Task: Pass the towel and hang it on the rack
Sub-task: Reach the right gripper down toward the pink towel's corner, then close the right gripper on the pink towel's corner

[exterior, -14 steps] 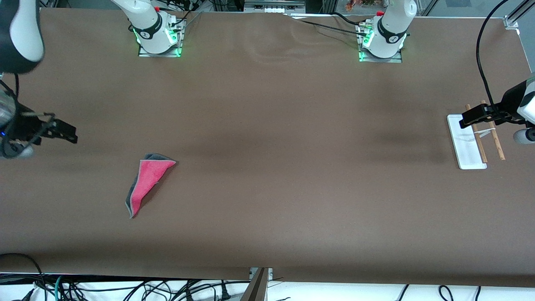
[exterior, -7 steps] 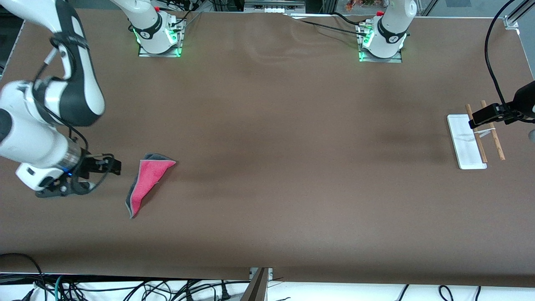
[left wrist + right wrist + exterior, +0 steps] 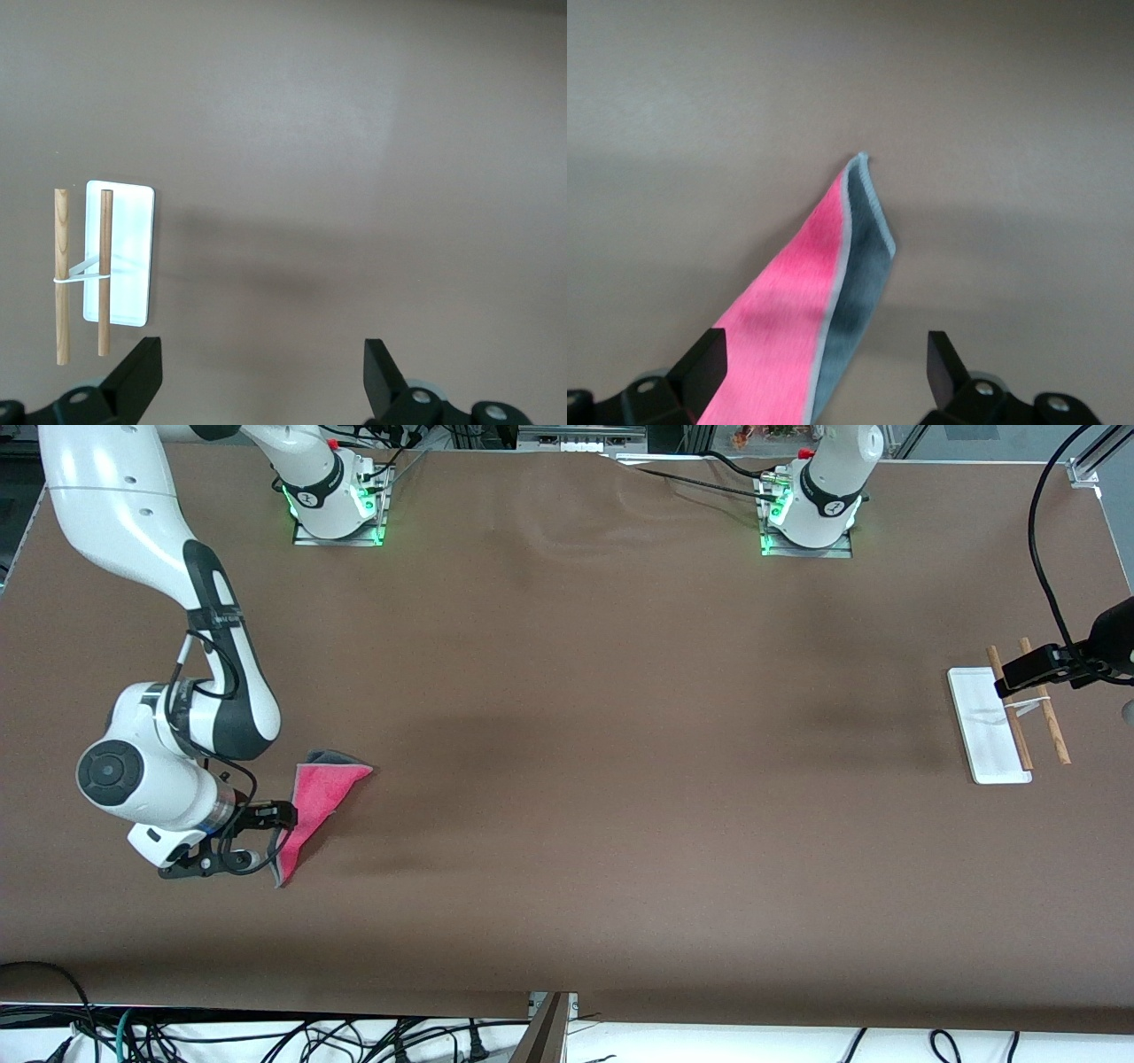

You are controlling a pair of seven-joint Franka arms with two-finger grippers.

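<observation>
The towel (image 3: 317, 802) lies flat on the brown bench (image 3: 567, 779), toward the right arm's end and in the half nearer the front camera. It is folded into a long tapering shape: the pink-red face is uppermost, a gray strip runs along one long edge, and a gray corner shows at the wider end, which is the end farther from the front camera. In the right wrist view the towel (image 3: 806, 319) narrows to a pale-hemmed tip, with pink and gray bands lying side by side.

The right hand (image 3: 266, 837) is low over the narrow end of the towel, the end nearer the front camera. Its fingers (image 3: 704, 359) are spread wide, one to each side of the cloth, and grasp nothing; they are clear of the bench.

The rack (image 3: 992, 726) stands toward the left arm's end of the bench, well apart from the towel. It has a flat white base, with two thin brown rods (image 3: 81, 274) lying parallel along one long side and a pale band crossing them.

The left hand (image 3: 1019, 677) waits high in the air over bare bench beside the rack. Its fingers (image 3: 133, 376) are released and wide apart, holding nothing, with bare bench showing between them.
</observation>
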